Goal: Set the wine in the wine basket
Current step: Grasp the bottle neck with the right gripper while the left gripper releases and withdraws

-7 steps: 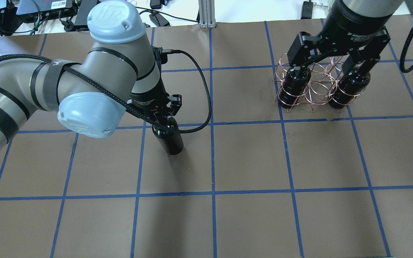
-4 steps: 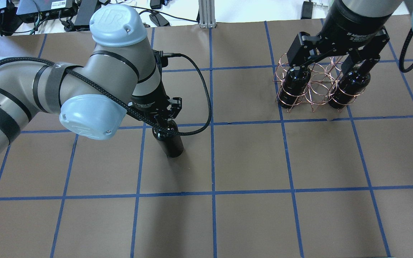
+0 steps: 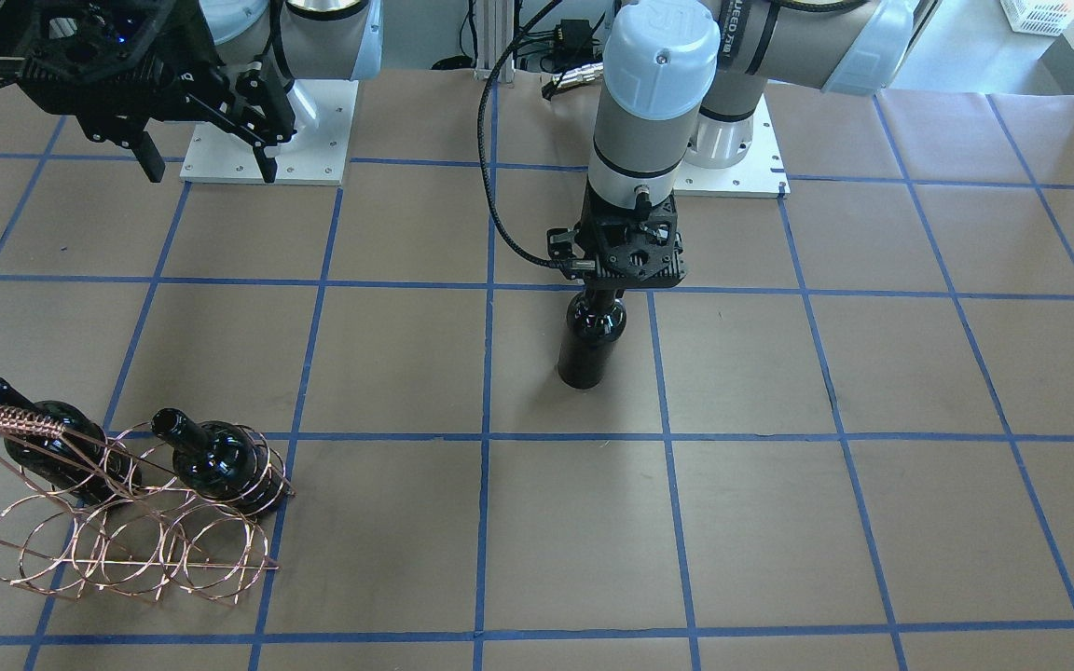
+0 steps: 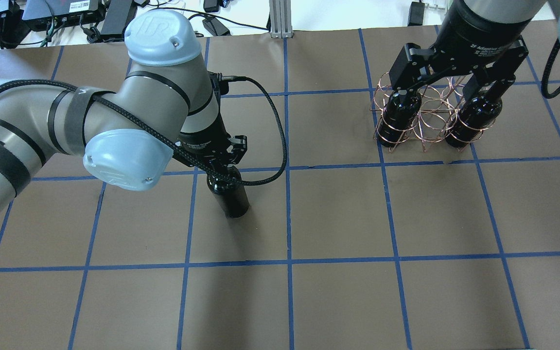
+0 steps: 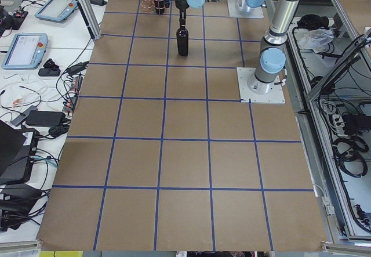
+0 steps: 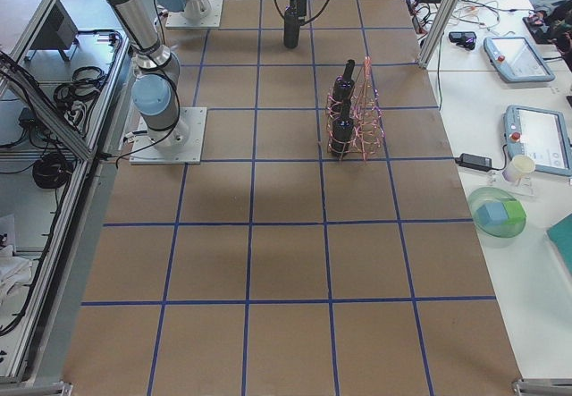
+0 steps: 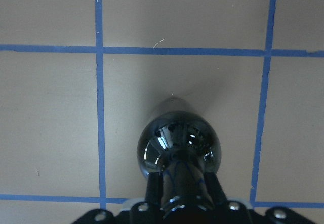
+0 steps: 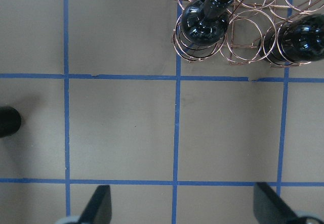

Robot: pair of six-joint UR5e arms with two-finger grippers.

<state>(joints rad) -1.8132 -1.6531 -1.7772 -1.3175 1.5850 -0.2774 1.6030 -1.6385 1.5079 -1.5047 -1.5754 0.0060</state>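
Now the left gripper [image 4: 222, 164] is clamped on the neck of the wine [image 3: 588, 349], upright mid-table, well apart from the wine basket [image 3: 131, 536].
Held only by its glossy neck, the bottle could slip or swing and knock the two bottles [image 3: 215, 461] already racked. The left arm [image 4: 114, 107] reaches out, wrist pointing straight down; right gripper [image 3: 211, 168] hangs spread wide and empty, high near the basket.

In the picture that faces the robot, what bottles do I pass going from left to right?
The handle-side bottle → the second bottle → the wine under the left gripper. The basket spans the first two, so it gets no place of its own.
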